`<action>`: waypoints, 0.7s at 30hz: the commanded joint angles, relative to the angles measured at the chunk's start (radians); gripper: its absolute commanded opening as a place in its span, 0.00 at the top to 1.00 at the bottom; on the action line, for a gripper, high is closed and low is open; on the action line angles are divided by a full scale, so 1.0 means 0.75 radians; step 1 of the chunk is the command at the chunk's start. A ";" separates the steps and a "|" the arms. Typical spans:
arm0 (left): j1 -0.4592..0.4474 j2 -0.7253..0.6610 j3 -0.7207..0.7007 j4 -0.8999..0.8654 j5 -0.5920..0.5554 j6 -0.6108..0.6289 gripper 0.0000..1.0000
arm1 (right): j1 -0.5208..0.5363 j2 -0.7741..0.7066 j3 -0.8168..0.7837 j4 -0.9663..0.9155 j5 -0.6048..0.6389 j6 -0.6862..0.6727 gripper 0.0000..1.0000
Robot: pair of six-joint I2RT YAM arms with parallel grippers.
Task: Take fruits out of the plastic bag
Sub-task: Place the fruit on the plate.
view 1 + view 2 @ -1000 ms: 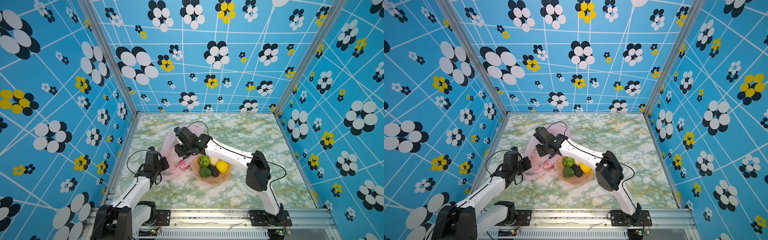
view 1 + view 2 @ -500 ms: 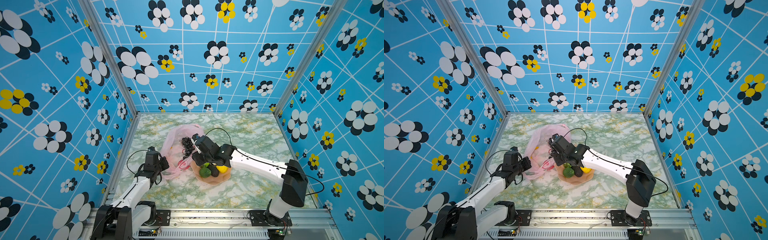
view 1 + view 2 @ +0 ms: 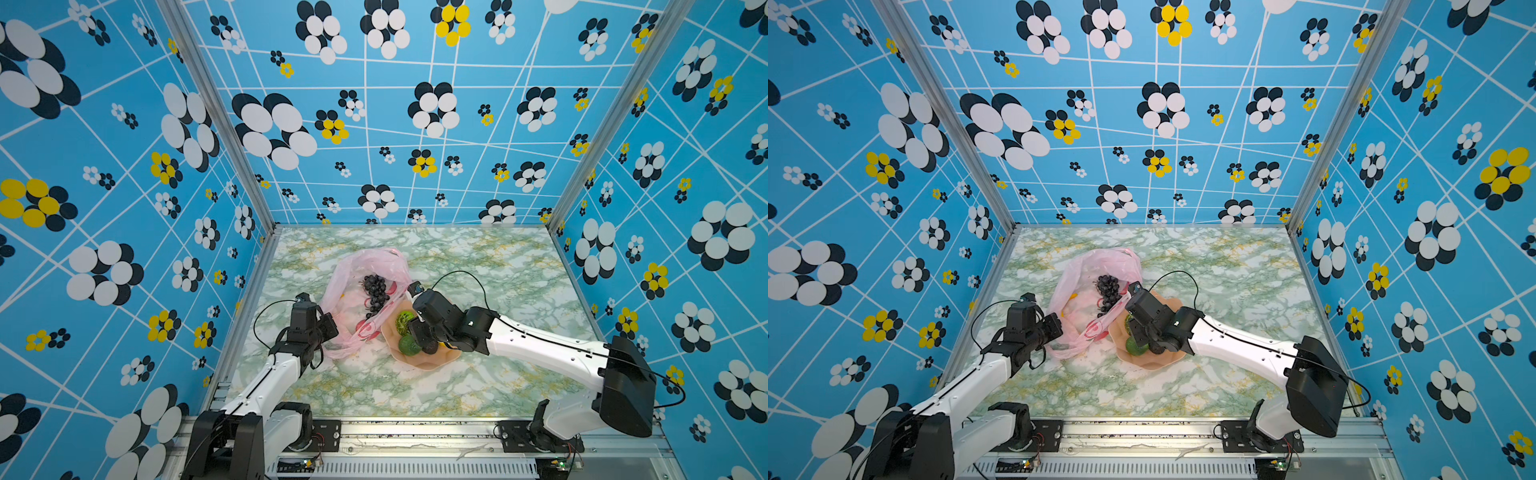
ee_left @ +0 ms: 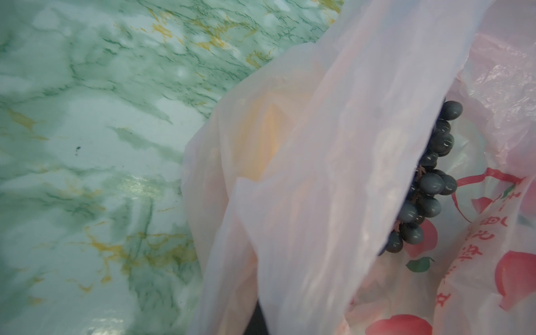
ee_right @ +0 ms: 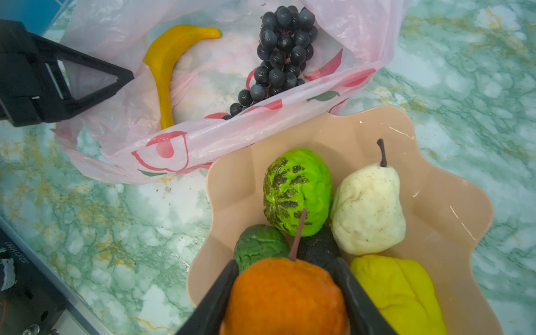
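The plastic bag, thin pink with red prints, lies crumpled and open on the green marbled bench, towards its left side. Inside it lie a dark grape bunch and a yellow banana, apart from each other. The left pincer is closed tight on the bag's near edge, holding the plastic. Just beside the bag, touching its edge, sits a peach scalloped plate. On it are a bright green fruit, a pale pear, a dark green fruit, a dark avocado and a yellow fruit, crowded together. The right pincer hangs over the plate's near side, gripping an orange between its black fingers.
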 commanded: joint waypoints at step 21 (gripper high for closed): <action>-0.005 0.022 0.019 0.024 0.002 0.023 1.00 | -0.020 0.089 -0.143 0.163 0.154 0.000 0.47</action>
